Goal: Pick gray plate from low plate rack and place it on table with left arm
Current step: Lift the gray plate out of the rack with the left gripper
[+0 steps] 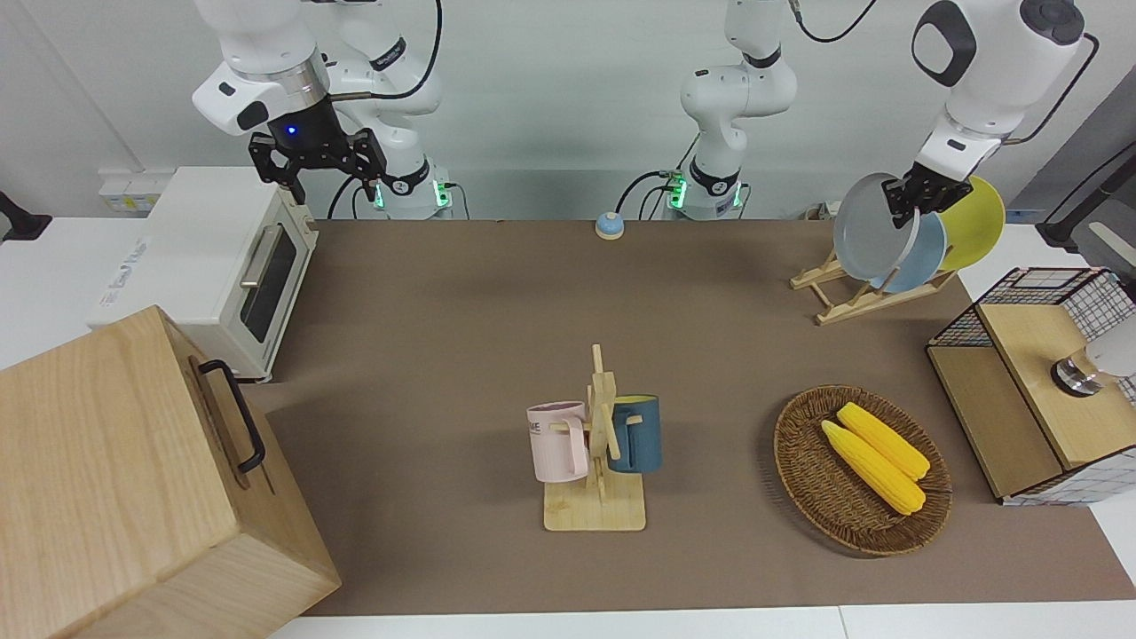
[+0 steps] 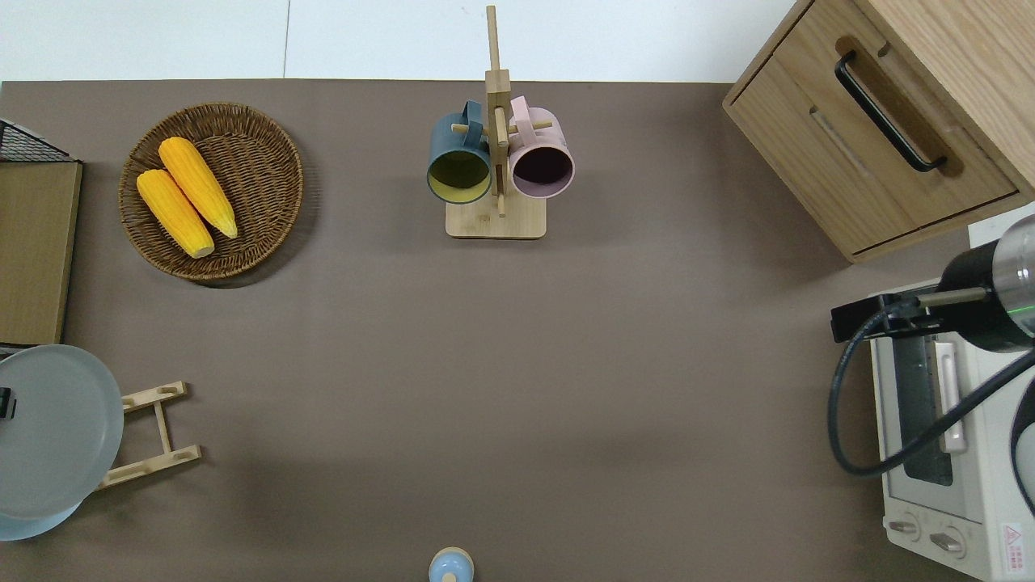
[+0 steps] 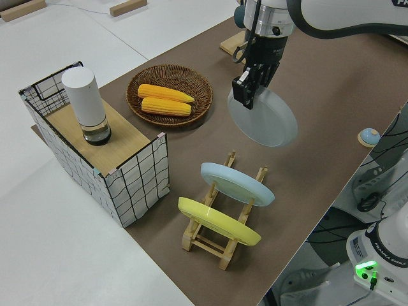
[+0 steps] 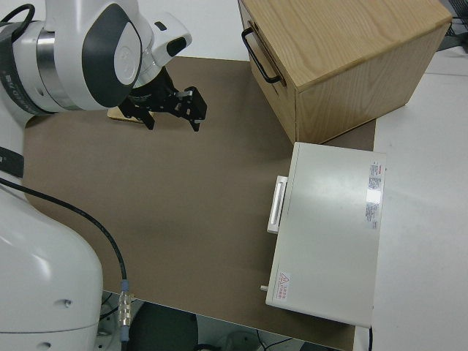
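My left gripper (image 1: 923,197) is shut on the rim of the gray plate (image 1: 872,227) and holds it tilted in the air. Seen from overhead, the gray plate (image 2: 50,432) hangs over the robot-side part of the low plate rack (image 2: 154,427), clear of its slats. From the left side, the gripper (image 3: 246,90) pinches the plate (image 3: 266,120) at its upper edge. A light-blue plate (image 3: 236,183) and a yellow plate (image 3: 218,223) still lean in the rack (image 1: 850,300). The brown table (image 2: 485,364) lies bare beside the rack. My right gripper (image 1: 328,182) is parked, open.
A wooden mug stand (image 1: 596,461) with pink and blue mugs stands mid-table. A wicker basket (image 1: 803,479) with two corn cobs and a wire-and-wood box (image 1: 1029,390) sit at the left arm's end. A toaster oven (image 1: 222,257) and a wooden cabinet (image 1: 133,479) occupy the other end.
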